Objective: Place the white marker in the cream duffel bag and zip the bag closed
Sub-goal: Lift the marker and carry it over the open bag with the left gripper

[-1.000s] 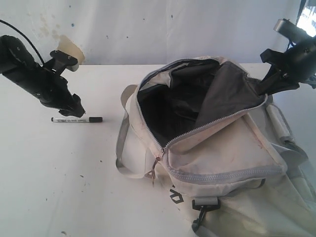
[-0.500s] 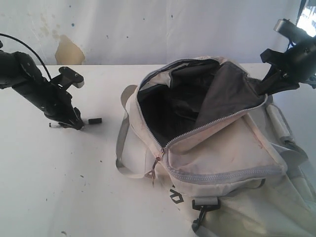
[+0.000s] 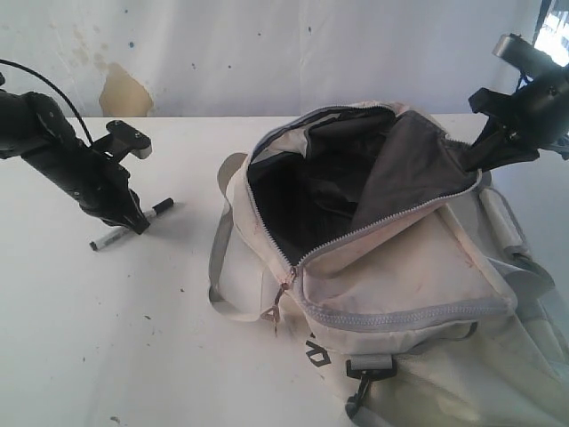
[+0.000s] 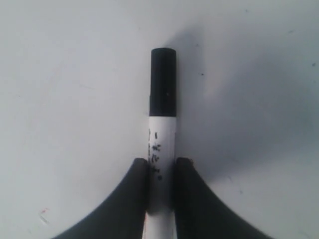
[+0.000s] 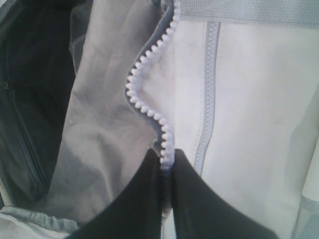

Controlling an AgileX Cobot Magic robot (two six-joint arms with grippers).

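The white marker (image 3: 108, 238) lies slanted on the table at the left, black cap toward the bag. My left gripper (image 3: 135, 222) is shut on its barrel; in the left wrist view the two fingers press both sides of the marker (image 4: 162, 124), just behind the printing, at the left gripper (image 4: 162, 167). The cream duffel bag (image 3: 400, 267) sits at the right, unzipped and gaping, its dark inside showing. My right gripper (image 3: 467, 160) is shut on the bag's far zipper edge (image 5: 144, 107); the right wrist view shows the right gripper (image 5: 166, 159) pinching the zipper teeth.
The white table (image 3: 107, 338) carries small dark specks. A grey strap (image 3: 220, 258) loops off the bag's left side toward the marker. A black clip (image 3: 364, 374) hangs at the bag's front. A white wall with a yellowish patch (image 3: 123, 89) stands behind.
My left gripper has come down over the marker and shut on it. The marker has swung from lying level to slanted, cap end farther back. The right arm and bag have not moved.
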